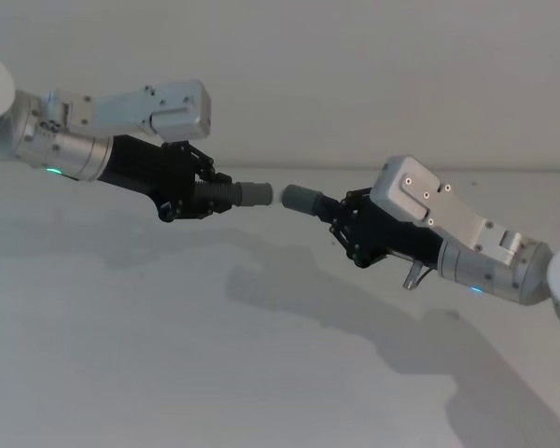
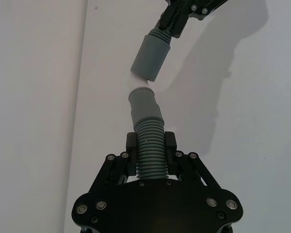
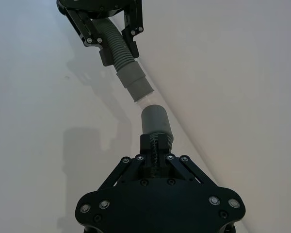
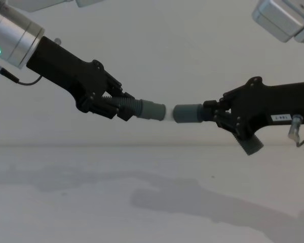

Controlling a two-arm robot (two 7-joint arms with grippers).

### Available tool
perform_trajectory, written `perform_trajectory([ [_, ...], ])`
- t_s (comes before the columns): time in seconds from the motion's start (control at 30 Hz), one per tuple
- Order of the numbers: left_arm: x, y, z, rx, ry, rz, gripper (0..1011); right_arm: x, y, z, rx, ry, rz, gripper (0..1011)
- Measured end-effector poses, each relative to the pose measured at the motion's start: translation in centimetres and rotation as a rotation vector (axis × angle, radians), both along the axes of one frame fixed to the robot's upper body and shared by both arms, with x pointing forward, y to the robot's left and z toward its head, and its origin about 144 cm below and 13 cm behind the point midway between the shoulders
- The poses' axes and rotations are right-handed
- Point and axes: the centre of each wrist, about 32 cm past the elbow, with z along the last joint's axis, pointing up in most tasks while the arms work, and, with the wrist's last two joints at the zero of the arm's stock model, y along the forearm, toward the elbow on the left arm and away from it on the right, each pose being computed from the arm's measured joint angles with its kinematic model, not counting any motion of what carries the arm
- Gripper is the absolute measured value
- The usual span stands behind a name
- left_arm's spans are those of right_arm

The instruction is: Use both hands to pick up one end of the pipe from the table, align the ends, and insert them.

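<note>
The table (image 1: 168,373) is a plain, matte white surface stretching from near to far. Soft grey shadows (image 1: 355,327) fall across its middle and right.

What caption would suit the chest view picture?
Left gripper and right gripper hold two hose pieces above the table, cuffs nearly meeting.

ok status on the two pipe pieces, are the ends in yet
Left gripper shut on left pipe piece, right gripper shut on right pipe piece, both above the table. Cuffs face to face, small gap, not inserted. Short whitish piece between them.
</note>
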Motion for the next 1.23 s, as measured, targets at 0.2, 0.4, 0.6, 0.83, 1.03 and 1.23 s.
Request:
perform_trajectory([
  [0.2,-0.12,0.07,-0.01,0.003,0.002,0.004,314,-0.12,0.04,0.00,0.000,0.002,0.009,70],
  [0.4,-0.21,0.12,-0.07,0.001,0.000,0.010,314,-0.28,0.10,-0.01,-0.002,0.005,0.019,63],
  [0.6,-0.27,0.16,-0.08,-0.001,-0.002,0.014,314,-0.38,0.15,-0.01,-0.005,0.007,0.025,60],
  [0.83,-0.30,0.18,-0.07,-0.002,-0.004,0.017,314,-0.45,0.17,-0.01,-0.006,0.009,0.030,60],
  [1.03,-0.32,0.19,-0.06,-0.003,-0.006,0.018,314,-0.48,0.19,-0.02,-0.007,0.010,0.032,59],
  [1.23,-0.33,0.21,-0.06,-0.003,-0.006,0.020,314,-0.51,0.20,-0.03,-0.007,0.011,0.033,57],
])
